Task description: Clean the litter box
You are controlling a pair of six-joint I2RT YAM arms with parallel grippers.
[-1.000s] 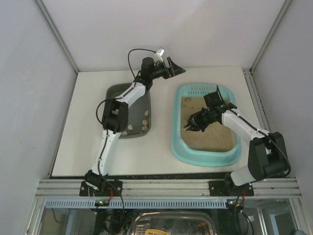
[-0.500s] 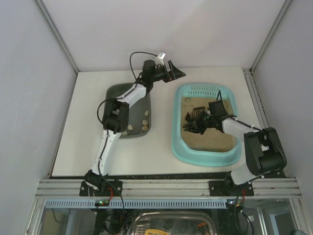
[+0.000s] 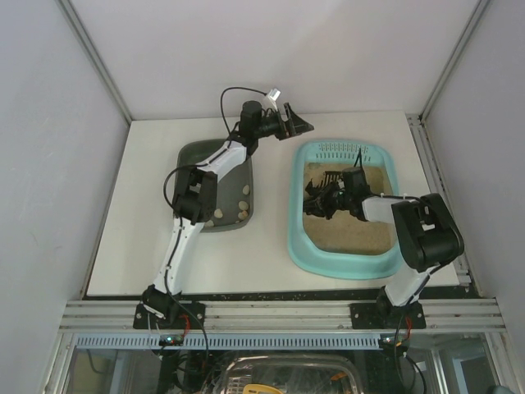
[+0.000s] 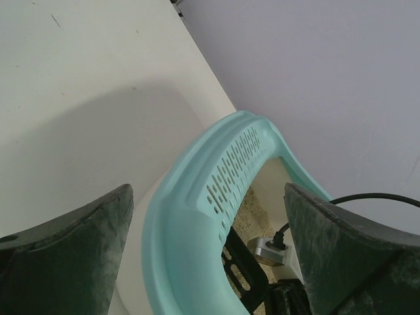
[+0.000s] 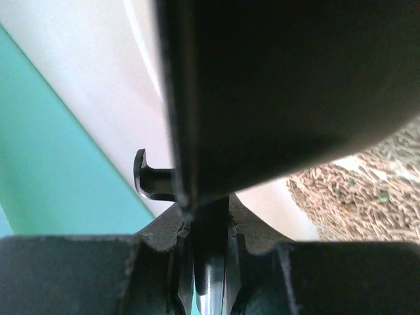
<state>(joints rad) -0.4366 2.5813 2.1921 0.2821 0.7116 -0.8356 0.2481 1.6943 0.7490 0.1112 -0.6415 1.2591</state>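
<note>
The light-turquoise litter box (image 3: 297, 240) lies right of centre with beige litter (image 3: 354, 233) inside. My right gripper (image 3: 326, 199) is low inside it near the far left part, shut on the handle of a black slotted scoop (image 3: 331, 177). In the right wrist view the scoop (image 5: 275, 85) fills the top, clamped at the gripper (image 5: 210, 226), with litter (image 5: 371, 184) to the right. My left gripper (image 3: 300, 123) hangs open above the box's far left corner. In its wrist view the slotted rim (image 4: 190, 230) sits between the fingers of the gripper (image 4: 207, 191), and the scoop (image 4: 244, 270) shows below.
A dark grey tray (image 3: 194, 156) holding several pale pebbles (image 3: 244, 205) lies left of the litter box, under the left arm. White walls close in the table at the back and sides. The rail with the arm bases (image 3: 279, 316) runs along the near edge.
My right gripper has swung with the scoop toward the far left part of the litter, its forearm folding down flat. My left gripper has drifted slightly toward the near edge and stays open.
</note>
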